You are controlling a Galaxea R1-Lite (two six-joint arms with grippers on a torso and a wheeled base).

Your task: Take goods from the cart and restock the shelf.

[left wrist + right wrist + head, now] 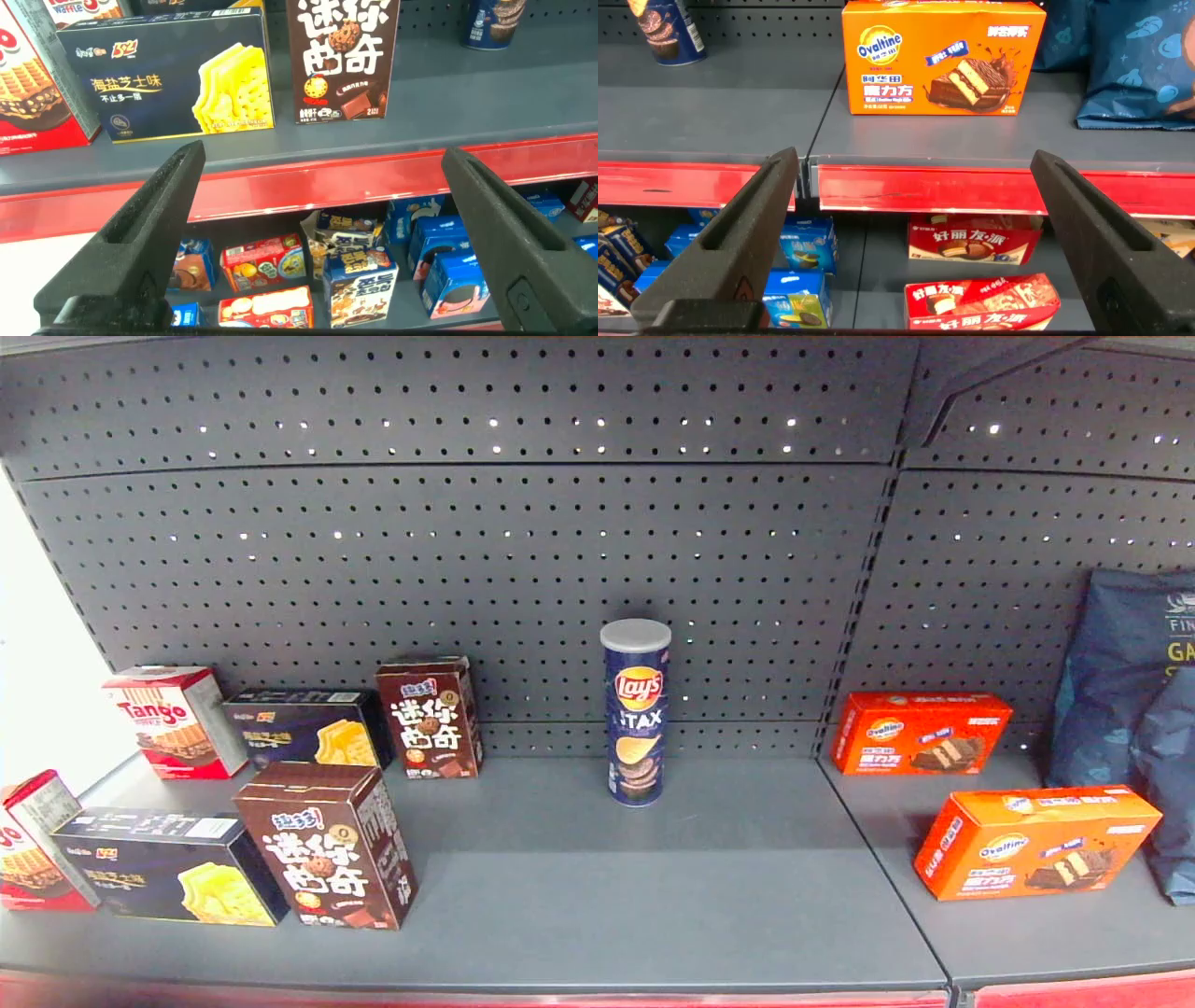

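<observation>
One chip can [635,711] mid-shelf, snack boxes [327,845] left, orange boxes [920,733] right

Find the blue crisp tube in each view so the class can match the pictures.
Head view: blue crisp tube upright mid-shelf.
Left wrist view: tube beyond the brown box.
Right wrist view: tube apart from the orange box.
Shared landmark: red shelf edge.
</observation>
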